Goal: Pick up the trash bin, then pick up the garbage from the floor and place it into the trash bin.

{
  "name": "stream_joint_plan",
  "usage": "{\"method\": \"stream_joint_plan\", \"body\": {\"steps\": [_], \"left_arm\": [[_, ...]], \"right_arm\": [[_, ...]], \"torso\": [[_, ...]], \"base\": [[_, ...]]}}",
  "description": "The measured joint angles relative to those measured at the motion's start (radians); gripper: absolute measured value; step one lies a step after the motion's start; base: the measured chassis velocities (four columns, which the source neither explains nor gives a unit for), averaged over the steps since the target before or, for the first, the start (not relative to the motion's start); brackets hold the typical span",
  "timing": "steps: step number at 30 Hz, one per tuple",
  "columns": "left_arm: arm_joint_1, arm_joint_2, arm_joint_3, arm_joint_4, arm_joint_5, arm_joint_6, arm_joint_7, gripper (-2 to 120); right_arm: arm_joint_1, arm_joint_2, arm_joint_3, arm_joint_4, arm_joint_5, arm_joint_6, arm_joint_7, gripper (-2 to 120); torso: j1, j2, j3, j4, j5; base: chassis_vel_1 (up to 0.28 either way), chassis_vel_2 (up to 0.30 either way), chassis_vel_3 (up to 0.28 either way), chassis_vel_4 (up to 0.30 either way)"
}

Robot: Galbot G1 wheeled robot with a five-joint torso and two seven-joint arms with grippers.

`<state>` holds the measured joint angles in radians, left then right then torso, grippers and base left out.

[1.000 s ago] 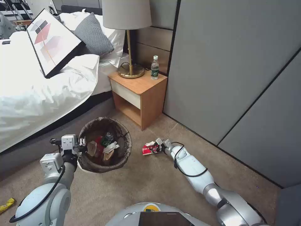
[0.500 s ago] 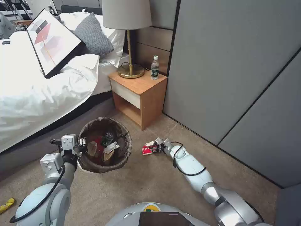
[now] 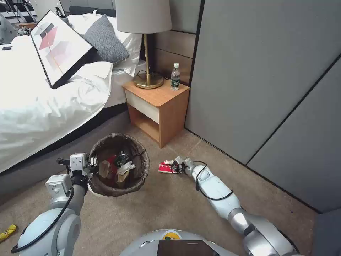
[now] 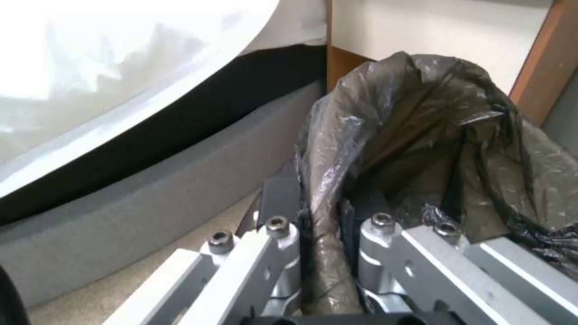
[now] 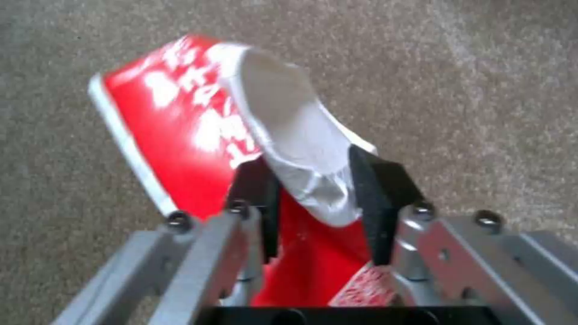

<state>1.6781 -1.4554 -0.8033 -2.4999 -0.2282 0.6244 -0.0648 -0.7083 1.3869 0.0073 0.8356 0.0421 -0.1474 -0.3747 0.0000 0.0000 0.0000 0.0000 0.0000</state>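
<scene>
The trash bin point(image 3: 143, 167), white with a dark bag over its rim, hangs just above the carpet to my left. My left gripper point(image 3: 93, 160) is shut on its near rim; in the left wrist view the fingers point(image 4: 283, 234) pinch the bag-covered edge point(image 4: 421, 135). Several pieces of garbage point(image 3: 117, 168) lie inside the bin. To its right, my right gripper point(image 3: 174, 166) is closing on a crumpled red-and-white packet point(image 3: 164, 167) low over the carpet. In the right wrist view the black pads point(image 5: 373, 189) are closing around the packet's white fold point(image 5: 180, 126). A yellow wrapper point(image 3: 7, 233) lies on the floor at the far left.
A wooden nightstand point(image 3: 160, 106) stands just beyond the bin, carrying a lamp point(image 3: 145, 46) and a green-labelled bottle point(image 3: 175, 76). The bed point(image 3: 42, 106) runs along the left, and grey wall panels point(image 3: 263, 89) close off the right. Open carpet point(image 3: 170, 206) lies between the arms.
The right gripper and its packet have shifted slightly toward the bin. The left arm and the bin are as before.
</scene>
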Motion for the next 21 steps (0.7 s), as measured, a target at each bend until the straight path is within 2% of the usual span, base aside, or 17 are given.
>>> {"method": "stream_joint_plan", "body": {"steps": [2, 4, 6, 8, 17, 21], "left_arm": [[0.001, 0.000, 0.000, 0.000, 0.000, 0.000, 0.000, 7], [0.003, 0.000, 0.000, 0.000, 0.001, 0.000, 0.000, 7], [0.003, 0.000, 0.000, 0.000, 0.001, 0.000, 0.000, 7], [0.005, 0.001, 0.000, 0.000, 0.002, 0.000, -0.001, 7], [0.010, -0.001, 0.003, 0.000, 0.007, 0.000, -0.002, 7], [0.014, -0.003, 0.003, 0.000, 0.008, 0.000, -0.002, 7]], "right_arm": [[-0.001, 0.000, 0.000, 0.002, -0.001, 0.000, 0.000, 22], [-0.004, -0.001, 0.001, 0.008, -0.002, 0.000, 0.001, 10], [-0.004, -0.001, 0.001, 0.008, -0.002, 0.000, 0.001, 10], [-0.013, -0.005, 0.003, 0.019, -0.002, 0.001, 0.004, 3], [-0.046, -0.020, 0.007, 0.078, 0.008, -0.010, 0.022, 3], [-0.113, -0.055, 0.021, 0.222, 0.053, -0.027, 0.059, 3]], "torso": [[0.000, 0.000, 0.000, 0.0000, 0.0001], [0.000, 0.000, 0.000, 0.0001, 0.0001], [0.000, 0.000, 0.000, 0.0001, 0.0001], [0.000, 0.000, 0.000, 0.0001, 0.0001], [0.000, 0.000, 0.000, -0.0001, 0.0000], [0.000, 0.000, 0.000, 0.0000, 0.0001]], "base": [[0.000, 0.000, 0.000, 0.000], [0.000, 0.000, 0.000, 0.000], [0.000, 0.000, 0.000, 0.000], [0.000, 0.000, 0.000, 0.000], [0.000, 0.000, 0.000, 0.000], [0.000, 0.000, 0.000, 0.000]]}}
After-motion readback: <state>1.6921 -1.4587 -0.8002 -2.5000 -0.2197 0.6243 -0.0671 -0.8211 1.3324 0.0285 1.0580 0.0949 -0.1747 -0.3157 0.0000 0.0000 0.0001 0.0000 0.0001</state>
